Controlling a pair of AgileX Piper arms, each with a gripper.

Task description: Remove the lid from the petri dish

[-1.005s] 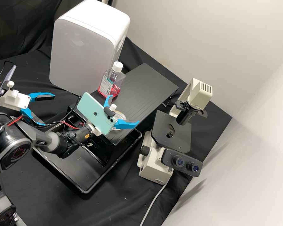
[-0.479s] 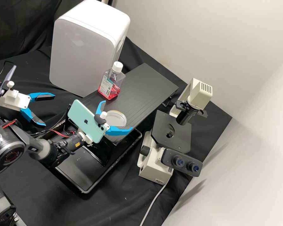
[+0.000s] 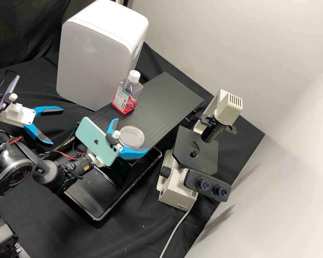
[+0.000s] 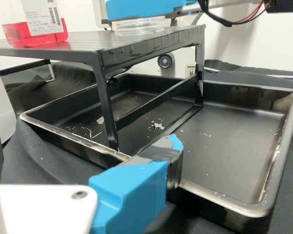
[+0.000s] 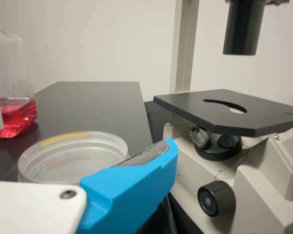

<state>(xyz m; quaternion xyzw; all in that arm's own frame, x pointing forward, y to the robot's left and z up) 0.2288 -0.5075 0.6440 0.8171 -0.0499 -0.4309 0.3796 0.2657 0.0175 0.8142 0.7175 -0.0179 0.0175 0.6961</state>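
Observation:
A clear petri dish [image 3: 132, 136] with its lid on sits near the front edge of a black raised platform [image 3: 161, 100]. My right gripper [image 3: 130, 135] is open at the dish, one blue finger on its far side and one on its near side. In the right wrist view the dish [image 5: 73, 156] lies right beside my blue finger [image 5: 136, 180]; whether they touch I cannot tell. My left gripper [image 3: 55, 125] stands open and empty over the black cloth at the far left. The left wrist view looks across at the dish [image 4: 139, 24] on the platform.
A bottle of red liquid [image 3: 126, 94] stands on the platform's back left, in front of a white box [image 3: 97, 53]. A black tray [image 3: 97, 211] lies under the platform's front legs. A microscope [image 3: 201, 154] stands close on the right.
The right gripper drew back to the left off the dish, uncovering it, then settled with its fingers on either side of it. The left gripper barely moved.

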